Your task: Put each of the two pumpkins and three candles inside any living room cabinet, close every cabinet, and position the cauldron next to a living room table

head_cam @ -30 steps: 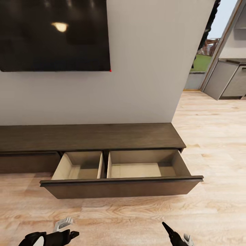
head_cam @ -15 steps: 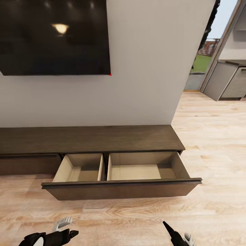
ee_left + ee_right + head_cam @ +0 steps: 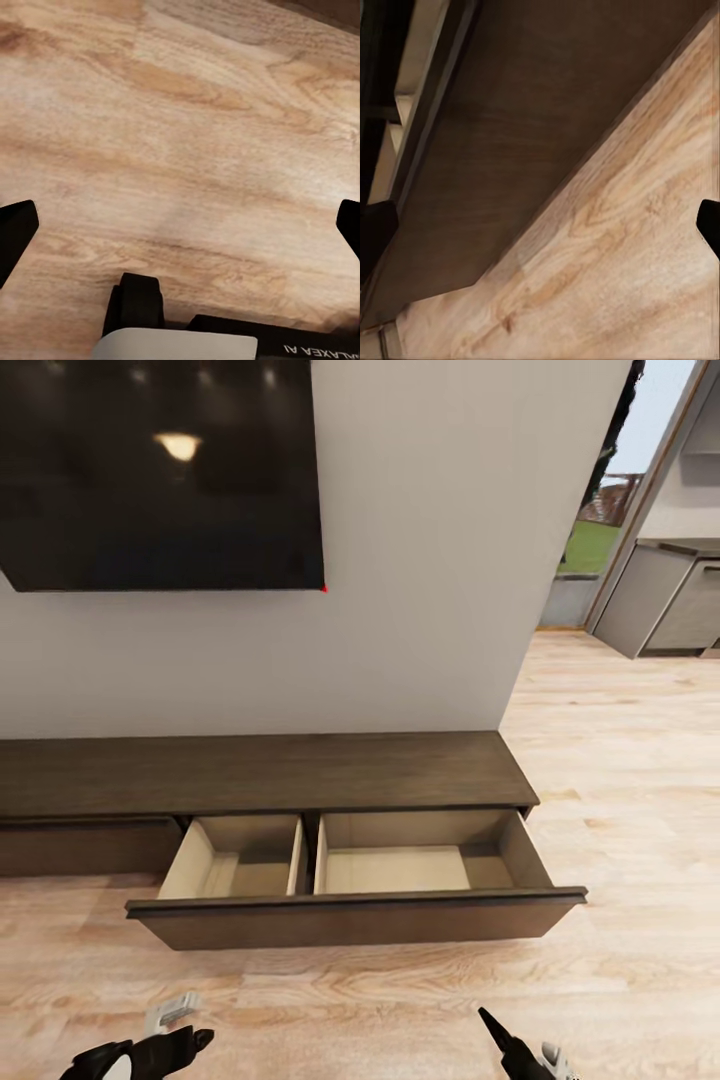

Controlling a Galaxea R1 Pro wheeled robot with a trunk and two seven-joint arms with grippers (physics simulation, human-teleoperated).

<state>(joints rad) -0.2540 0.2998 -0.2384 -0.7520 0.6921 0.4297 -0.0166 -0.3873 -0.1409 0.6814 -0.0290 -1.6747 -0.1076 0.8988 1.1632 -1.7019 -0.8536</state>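
Both grippers' fingers [image 3: 15, 232] cropped at frame edges, cabinet [image 3: 300, 775] drawer open.

Cabinet [image 3: 270, 770] drawer [image 3: 355, 916] pulled out, both compartments bare, open from above; wood floor [image 3: 620, 760] unobstructed.

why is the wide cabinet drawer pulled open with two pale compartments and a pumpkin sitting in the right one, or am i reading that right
Not quite. The head view shows the cabinet drawer pulled open with two pale compartments, but the right compartment holds no pumpkin; as far as its pale floor shows, it is bare, like the left compartment. The rest of your reading stands.
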